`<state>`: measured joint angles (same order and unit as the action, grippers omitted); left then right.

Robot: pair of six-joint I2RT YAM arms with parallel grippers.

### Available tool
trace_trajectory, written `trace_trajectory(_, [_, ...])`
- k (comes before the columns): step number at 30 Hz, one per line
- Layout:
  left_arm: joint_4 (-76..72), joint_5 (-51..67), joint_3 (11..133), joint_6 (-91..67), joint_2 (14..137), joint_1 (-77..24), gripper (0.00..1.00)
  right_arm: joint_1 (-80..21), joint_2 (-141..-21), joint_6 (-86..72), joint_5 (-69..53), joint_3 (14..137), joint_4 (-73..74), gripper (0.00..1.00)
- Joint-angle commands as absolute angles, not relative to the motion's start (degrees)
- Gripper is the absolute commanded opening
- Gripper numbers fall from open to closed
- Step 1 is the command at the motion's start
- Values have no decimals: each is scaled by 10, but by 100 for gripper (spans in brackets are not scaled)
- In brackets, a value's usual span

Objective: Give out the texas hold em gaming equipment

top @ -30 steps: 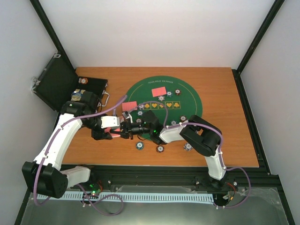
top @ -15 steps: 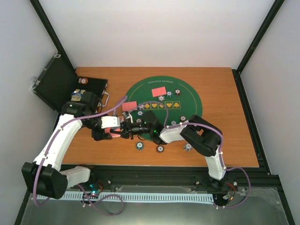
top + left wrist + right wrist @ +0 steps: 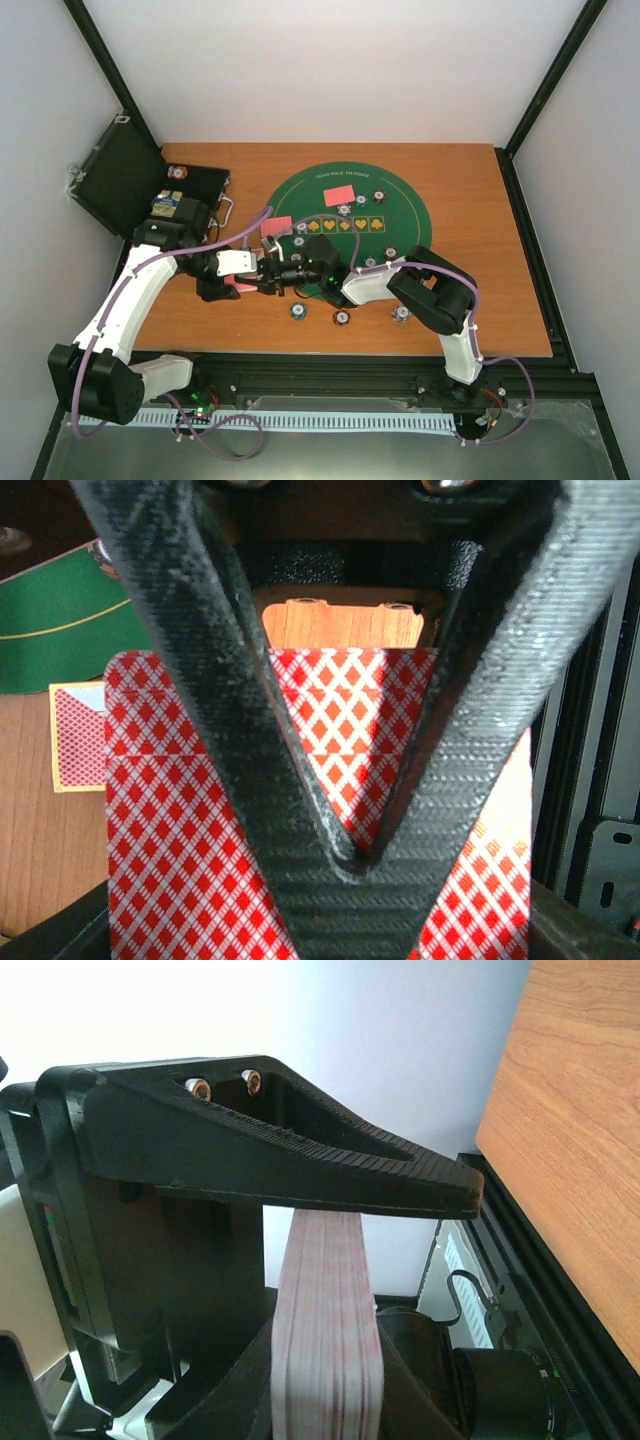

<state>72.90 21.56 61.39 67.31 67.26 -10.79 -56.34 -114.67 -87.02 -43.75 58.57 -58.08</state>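
Observation:
My right gripper (image 3: pixel 400 1280) is shut on a deck of red-backed playing cards (image 3: pixel 325 1330), held on edge between its jaws. The left gripper (image 3: pixel 350 870) is open, a finger over the deck's diamond-patterned back (image 3: pixel 160 830). From above, both grippers (image 3: pixel 250 282) (image 3: pixel 264 279) meet off the green mat's (image 3: pixel 405 215) left edge, with the deck (image 3: pixel 240 289) a pink sliver there. Two cards (image 3: pixel 275 226) (image 3: pixel 340 195) lie on the mat. Striped-rim chips (image 3: pixel 297 311) (image 3: pixel 341 318) (image 3: pixel 401 314) lie near the front, and several more sit on the mat.
The black hinged case (image 3: pixel 115 185) stands open at the back left, with a chip (image 3: pixel 177 172) and its metal handle (image 3: pixel 226 210) beside it. A card (image 3: pixel 78 735) lies on the wood by the mat (image 3: pixel 50 630) in the left wrist view. Black frame rails run along the table's front.
The left arm's elbow has hardly moved. Both grippers stay together at the deck, and the left one's jaws have opened slightly.

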Motion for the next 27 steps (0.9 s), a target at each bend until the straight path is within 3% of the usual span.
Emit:
trace_trajectory(1, [722, 232, 636, 677, 666, -109, 58, -567, -1127, -843, -437, 593, -567, 3])
trace_trajectory(8, [718, 235, 644, 678, 652, -109, 56, -568, -1143, -842, -434, 589, -554, 3])
trace_trajectory(20, [702, 247, 629, 673, 643, -109, 63, -570, -1134, -843, -429, 588, -554, 3])
trace_trajectory(27, [719, 253, 625, 679, 644, -109, 73, -570, -1135, -852, -427, 589, -568, 3])
